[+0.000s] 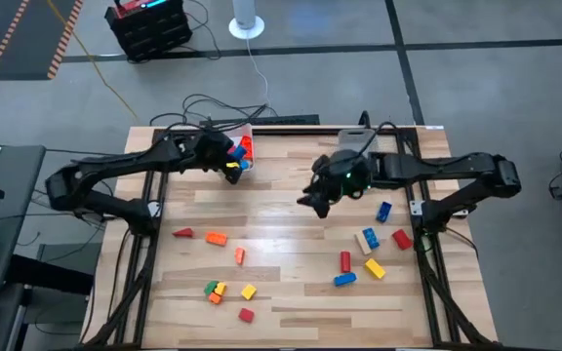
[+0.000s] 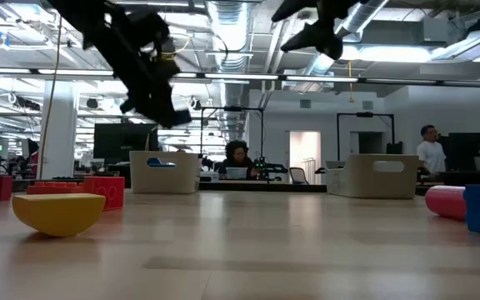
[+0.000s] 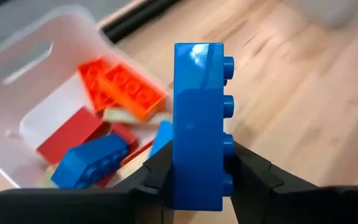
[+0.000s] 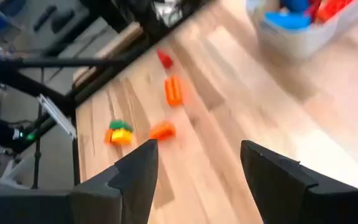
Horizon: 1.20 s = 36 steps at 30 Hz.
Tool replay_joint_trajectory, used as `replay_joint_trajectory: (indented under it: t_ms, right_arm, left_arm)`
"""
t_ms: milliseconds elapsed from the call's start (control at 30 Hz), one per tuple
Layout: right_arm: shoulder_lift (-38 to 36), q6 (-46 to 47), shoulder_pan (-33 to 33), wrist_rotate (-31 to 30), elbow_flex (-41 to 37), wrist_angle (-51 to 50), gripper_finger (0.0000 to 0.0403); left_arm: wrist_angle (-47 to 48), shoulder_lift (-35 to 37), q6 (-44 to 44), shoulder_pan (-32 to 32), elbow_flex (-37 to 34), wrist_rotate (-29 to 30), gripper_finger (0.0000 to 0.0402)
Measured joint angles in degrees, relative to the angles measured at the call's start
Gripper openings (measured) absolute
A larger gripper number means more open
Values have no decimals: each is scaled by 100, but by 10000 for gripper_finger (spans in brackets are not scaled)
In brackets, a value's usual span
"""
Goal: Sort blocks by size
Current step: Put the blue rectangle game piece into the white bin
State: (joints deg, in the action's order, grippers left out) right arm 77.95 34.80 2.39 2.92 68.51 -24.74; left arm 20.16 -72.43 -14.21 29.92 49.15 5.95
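A: Table [image 1: 291,292] holds loose blocks [image 1: 213,238] scattered front and right. Clear bin [image 3: 17,68] at back left, several bricks inside.

B: Left gripper [image 3: 197,180] clamps a long blue brick [image 3: 197,118] beside that bin. Right gripper [image 4: 197,180] empty, jaws apart, mid-table.

A: Risk: released short, the brick may catch the rim and land outside.

- I find no word, number, label or brand that I can read in any of my four views.
- The glossy blue studded plastic brick [image 3: 197,124] between my left fingers shows a bare face, with no marking I can make out.
- The lit screens far behind my pale wooden table [image 2: 248,242] are too small for me to read.
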Motion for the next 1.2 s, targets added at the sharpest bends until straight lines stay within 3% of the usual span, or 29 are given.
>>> replay_joint_trajectory:
  t_ms: [333, 733, 1000, 1200]
  right_arm:
    - [52, 225, -1059, 154, 4, -1759, 254]
    - [919, -609, -3188, 150, 37, -1795, 255]
    - [1690, -246, -3389, 133, 41, -1888, 255]
    - [2130, -371, -3372, 138, 41, -2222, 255]
  left_arm:
    - [613, -727, -106, 133, 33, -74, 126]
    - [1239, -635, 19, 324, 285, -73, 239]
    - [1830, -432, 242, 305, 865, -104, 256]
    - [1817, 198, 106, 284, 984, -111, 256]
